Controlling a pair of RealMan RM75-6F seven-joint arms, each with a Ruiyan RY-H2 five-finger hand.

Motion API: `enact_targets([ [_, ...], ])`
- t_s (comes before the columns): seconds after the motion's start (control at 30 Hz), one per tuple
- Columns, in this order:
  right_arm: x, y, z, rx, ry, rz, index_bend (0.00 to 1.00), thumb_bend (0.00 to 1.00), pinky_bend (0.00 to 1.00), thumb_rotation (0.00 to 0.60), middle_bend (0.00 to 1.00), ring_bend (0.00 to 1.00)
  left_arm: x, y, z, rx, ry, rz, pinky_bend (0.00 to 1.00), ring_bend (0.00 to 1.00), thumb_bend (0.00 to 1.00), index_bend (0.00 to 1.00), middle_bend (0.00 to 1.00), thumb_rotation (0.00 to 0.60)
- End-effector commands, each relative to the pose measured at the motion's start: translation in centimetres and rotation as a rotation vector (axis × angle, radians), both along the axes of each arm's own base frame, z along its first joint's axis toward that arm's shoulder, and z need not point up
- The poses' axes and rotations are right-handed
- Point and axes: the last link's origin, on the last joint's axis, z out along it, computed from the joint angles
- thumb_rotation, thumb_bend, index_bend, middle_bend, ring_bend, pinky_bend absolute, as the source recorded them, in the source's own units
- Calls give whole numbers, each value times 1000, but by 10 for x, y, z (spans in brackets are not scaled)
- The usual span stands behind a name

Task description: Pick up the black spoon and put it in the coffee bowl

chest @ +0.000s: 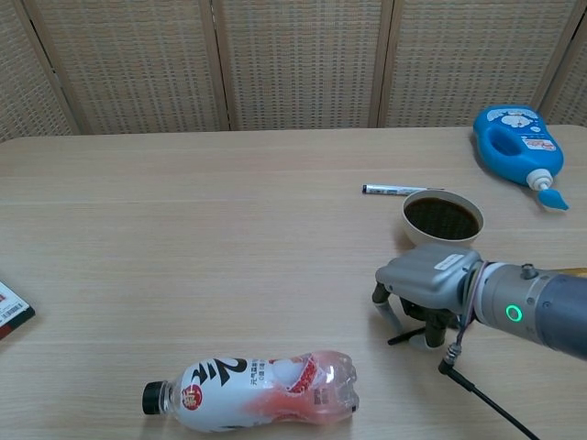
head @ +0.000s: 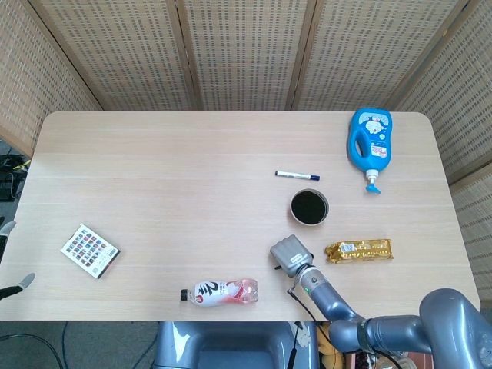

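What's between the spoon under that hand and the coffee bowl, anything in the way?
Nothing visible. The spoon lies on the table under the right hand, and the bowl sits just beyond it with bare tabletop between. The pen lies behind the bowl, off the path.

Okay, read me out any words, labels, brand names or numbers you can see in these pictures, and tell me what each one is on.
"2": large black figure on the white label of the plastic bottle lying on its side.
Blue detergent bottle: cartoon label, text too small to read.
Gold snack bar: print too blurred to read.
Patterned card box: no legible text.
Marker pen: nothing readable.
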Motion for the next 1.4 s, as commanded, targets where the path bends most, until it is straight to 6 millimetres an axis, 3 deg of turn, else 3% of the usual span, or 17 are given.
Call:
enact_targets([
  [0.03, 0, 1, 0, 1, 0, -1, 579, 461, 1000, 600, 992, 1000, 0, 0, 0, 1, 0, 1, 0, 0, 182, 0, 0, 600],
  [0.53, -4, 2, -2, -1, 2, -11, 596, 462, 1000, 600, 992, 1000, -2, -1, 1, 6, -2, 3, 0, 0, 182, 0, 0, 600],
  [0.87, -3, 1, -2, -8, -3, -6, 620, 584, 1000, 600, 994, 1000, -4, -2, 1, 9, -6, 6, 0, 0, 182, 0, 0, 600],
  [1.4, 1, -3, 10, -35, -40, 1, 629, 669, 1000, 600, 995, 1000, -5, -3, 1, 11, -7, 8, 0, 0, 182, 0, 0, 600],
])
